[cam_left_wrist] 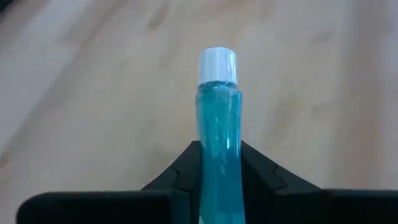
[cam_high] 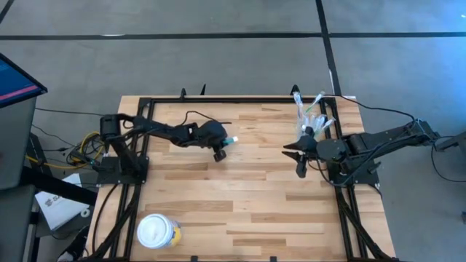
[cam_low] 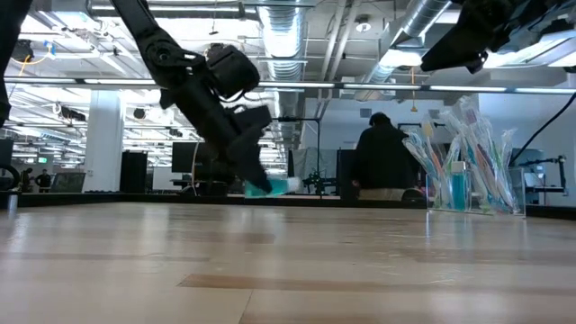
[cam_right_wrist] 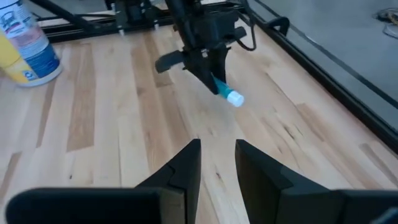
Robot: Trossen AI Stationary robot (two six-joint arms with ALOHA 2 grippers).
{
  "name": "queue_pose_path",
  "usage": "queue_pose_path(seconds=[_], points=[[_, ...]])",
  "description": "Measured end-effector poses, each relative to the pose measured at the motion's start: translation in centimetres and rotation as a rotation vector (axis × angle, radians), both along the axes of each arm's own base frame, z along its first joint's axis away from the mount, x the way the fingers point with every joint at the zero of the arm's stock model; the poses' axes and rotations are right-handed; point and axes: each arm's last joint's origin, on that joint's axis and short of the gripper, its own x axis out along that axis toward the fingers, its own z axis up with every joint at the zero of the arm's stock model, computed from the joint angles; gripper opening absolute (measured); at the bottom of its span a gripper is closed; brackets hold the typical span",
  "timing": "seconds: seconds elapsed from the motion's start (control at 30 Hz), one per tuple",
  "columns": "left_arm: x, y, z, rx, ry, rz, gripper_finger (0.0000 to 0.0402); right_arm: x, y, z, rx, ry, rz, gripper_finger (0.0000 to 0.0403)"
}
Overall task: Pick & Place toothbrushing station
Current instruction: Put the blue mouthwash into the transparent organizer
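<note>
A small blue tube with a white cap (cam_left_wrist: pixel 217 65) is held by my left gripper (cam_high: pixel 223 145), left of the table's middle toward the far edge. In the low view the tube (cam_low: pixel 270 187) hangs just above the wood. A clear tumbler (cam_low: pixel 461 184) stands on its base at the far right, with several white, blue and pink toothbrushes (cam_high: pixel 312 109) leaning in it. My right gripper (cam_right_wrist: pixel 217 162) hovers open above the table just in front of the tumbler and points toward the left gripper (cam_right_wrist: pixel 208 65). My left gripper pinches the tube's blue body (cam_left_wrist: pixel 217 134) between its two fingers (cam_left_wrist: pixel 186 171). The tube lies at an angle to the fingers, and its capped end (cam_right_wrist: pixel 235 98) sticks out past the fingertips. The fingers slant down toward the table's right side. The tube is about level, clear of the table.
A round yellow tub with a white lid (cam_high: pixel 157 231) stands near the front left edge. A black frame (cam_high: pixel 240 100) runs along the table's edges. Bare wood lies between the two grippers. A person (cam_low: pixel 382 157) stands in the room beyond the table.
</note>
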Motion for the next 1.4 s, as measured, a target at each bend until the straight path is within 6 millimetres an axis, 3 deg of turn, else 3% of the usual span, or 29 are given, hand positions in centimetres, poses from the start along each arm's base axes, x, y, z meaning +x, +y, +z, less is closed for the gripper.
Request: queue_pose_path(seconds=[0.37,0.73,1.07,1.4], points=[[2.5,-3.9,2.2,-0.056,-0.297,-0.264,0.0063,2.2,0.9,-0.5,-0.001,-0.002,0.149,0.009],[3.5,-6.9,4.0,-0.03,-0.488,-0.383,0.0063,3.6,1.4,-0.9,0.009,-0.019,0.223,0.009],[3.8,-8.4,4.7,0.003,-0.561,-0.444,0.0064,4.6,1.7,-1.3,-0.02,-0.019,0.273,0.009],[3.8,-8.5,4.8,-0.01,-0.572,-0.473,0.0065,5.0,2.0,-1.1,-0.055,-0.052,0.35,0.0094]])
